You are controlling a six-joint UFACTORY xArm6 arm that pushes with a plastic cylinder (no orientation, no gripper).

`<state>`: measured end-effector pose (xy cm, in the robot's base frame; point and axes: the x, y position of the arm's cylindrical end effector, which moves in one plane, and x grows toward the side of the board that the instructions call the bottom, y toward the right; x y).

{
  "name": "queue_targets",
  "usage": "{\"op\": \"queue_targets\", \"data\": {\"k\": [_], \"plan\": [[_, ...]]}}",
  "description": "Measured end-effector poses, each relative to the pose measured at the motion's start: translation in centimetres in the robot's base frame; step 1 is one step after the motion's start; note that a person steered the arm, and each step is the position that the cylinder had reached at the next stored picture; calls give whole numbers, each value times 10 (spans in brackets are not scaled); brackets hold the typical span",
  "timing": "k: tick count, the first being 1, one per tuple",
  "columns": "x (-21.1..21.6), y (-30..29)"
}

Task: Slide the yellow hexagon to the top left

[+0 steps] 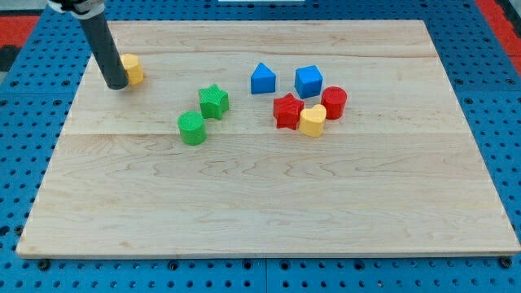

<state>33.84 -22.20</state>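
The yellow hexagon point(133, 68) lies near the board's top left, partly hidden behind my rod. My tip point(116, 85) rests on the board just left of and slightly below the hexagon, touching or nearly touching it. The rod rises from the tip toward the view's top left.
A green star point(213, 101) and a green cylinder point(192, 129) lie left of centre. A blue triangular block point(262, 79), a blue cube point(308, 81), a red star point(286, 111), a yellow heart point(313, 120) and a red cylinder point(334, 102) cluster right of centre. The wooden board point(269, 203) sits on blue pegboard.
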Motion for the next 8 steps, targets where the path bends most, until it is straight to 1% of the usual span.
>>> {"op": "queue_targets", "data": {"k": [1,2,3,4,5,6,7,8], "plan": [[-16,0],[-21,0],[-15,-1],[-12,29],[-30,38],[-15,31],[-14,-5],[-52,-5]]}}
